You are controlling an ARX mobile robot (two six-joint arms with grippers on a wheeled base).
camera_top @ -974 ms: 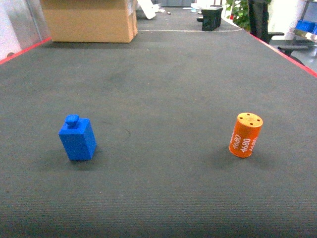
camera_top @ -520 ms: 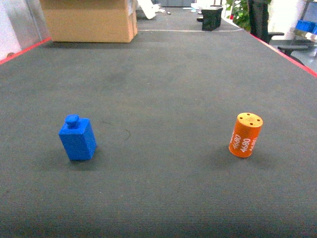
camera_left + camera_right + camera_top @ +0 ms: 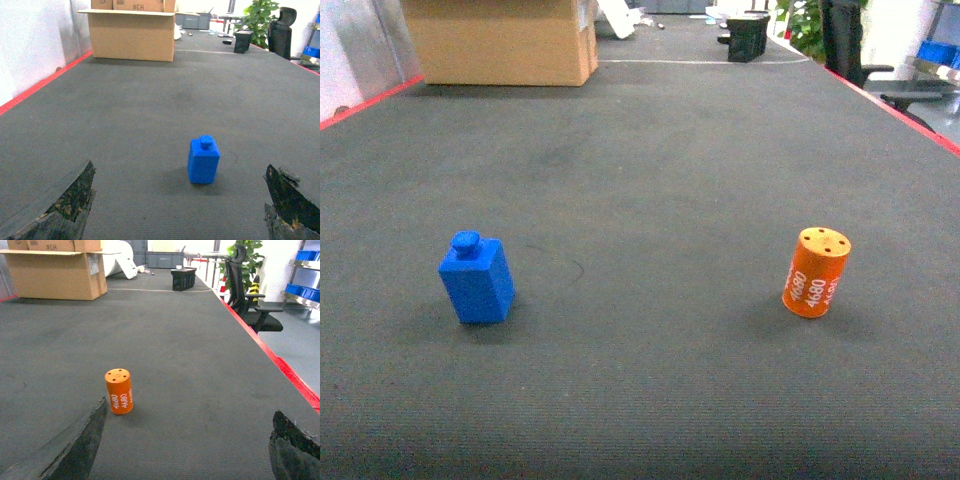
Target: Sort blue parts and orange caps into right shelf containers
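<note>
On the dark mat, blue part [image 3: 476, 279] stands left, orange cap [image 3: 815, 272] right, well apart. Left gripper [image 3: 180, 200] and right gripper [image 3: 187, 440] both spread, empty, short of their pieces. Approach stage; next, advance and close. Containers at the far end.

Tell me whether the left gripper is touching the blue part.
Apart. The left wrist view shows the blue part standing ahead of the open left gripper, with bare mat between.
</note>
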